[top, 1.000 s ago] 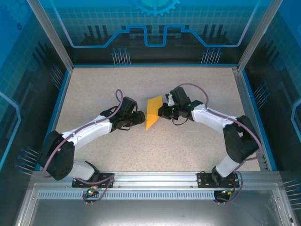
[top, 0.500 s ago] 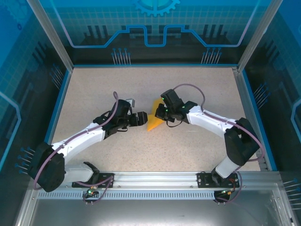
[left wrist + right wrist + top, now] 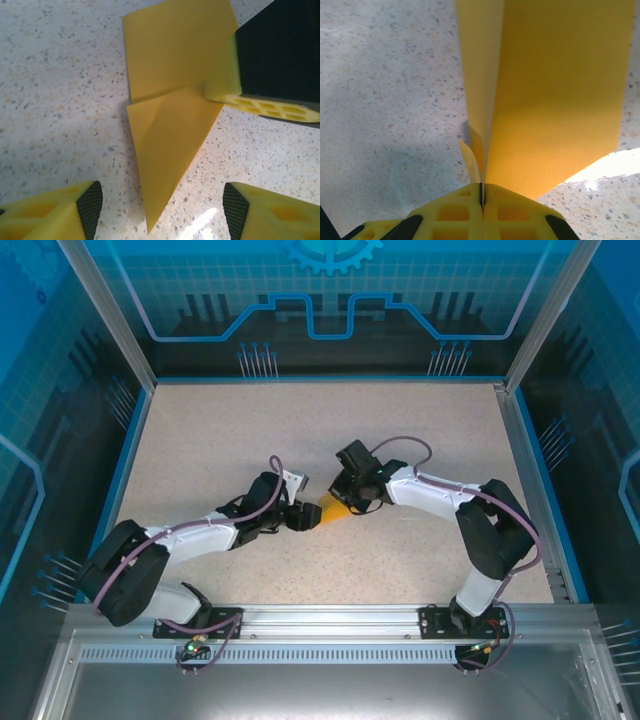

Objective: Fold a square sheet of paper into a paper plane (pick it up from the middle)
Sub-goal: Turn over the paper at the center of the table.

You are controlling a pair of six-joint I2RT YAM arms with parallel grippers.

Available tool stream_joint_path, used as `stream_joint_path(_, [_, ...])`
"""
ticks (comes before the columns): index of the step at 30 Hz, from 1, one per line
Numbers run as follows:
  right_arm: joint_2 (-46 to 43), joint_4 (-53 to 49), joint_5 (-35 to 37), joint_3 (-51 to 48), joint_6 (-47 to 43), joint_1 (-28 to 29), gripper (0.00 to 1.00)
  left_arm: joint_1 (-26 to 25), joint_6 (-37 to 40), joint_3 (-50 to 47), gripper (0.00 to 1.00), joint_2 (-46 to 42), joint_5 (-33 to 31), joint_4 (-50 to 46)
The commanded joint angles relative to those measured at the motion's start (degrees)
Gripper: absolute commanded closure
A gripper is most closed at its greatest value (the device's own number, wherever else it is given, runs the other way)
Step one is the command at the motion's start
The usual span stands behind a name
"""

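The square sheet of paper [image 3: 555, 100], folded, light and floppy, sits near the middle of the table [image 3: 220, 430], its crease pinched by the right gripper [image 3: 481, 192]; the left gripper [image 3: 306, 517] hovers spread beside it, and a gentle hold near the crease looks safest

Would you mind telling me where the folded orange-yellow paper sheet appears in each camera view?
Top external: the folded orange-yellow paper sheet is mid-table, between the two grippers.
Left wrist: centre frame, its tip pointing down between the open left gripper fingers.
Right wrist: upper centre and right, rising from the shut right gripper.
Shared landmark: the right gripper pinching the sheet.
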Motion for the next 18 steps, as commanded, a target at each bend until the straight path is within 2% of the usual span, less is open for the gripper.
stream_joint_path(1, [1.84, -4.16, -1.54, 1.99, 4.85, -0.04, 0.97, -0.62, 6.29, -1.47, 0.34, 2.13, 2.57, 9.6])
stream_joint_path(7, [2.7, -5.87, -3.88, 3.03, 7.06, -1.36, 1.0, -0.81, 10.12, -3.48, 0.37, 5.82, 7.26, 18.1])
stream_joint_path(14, [3.72, -6.77, -6.86, 4.58, 7.52, -2.77, 1.0, -0.9, 11.63, -4.21, 0.38, 8.67, 8.2, 20.51])
stream_joint_path(18, [4.02, -6.59, -8.08, 4.74, 7.79, -3.3, 1.0, -1.66, 12.73, -3.32, 0.42, 10.24, 7.58, 20.12])
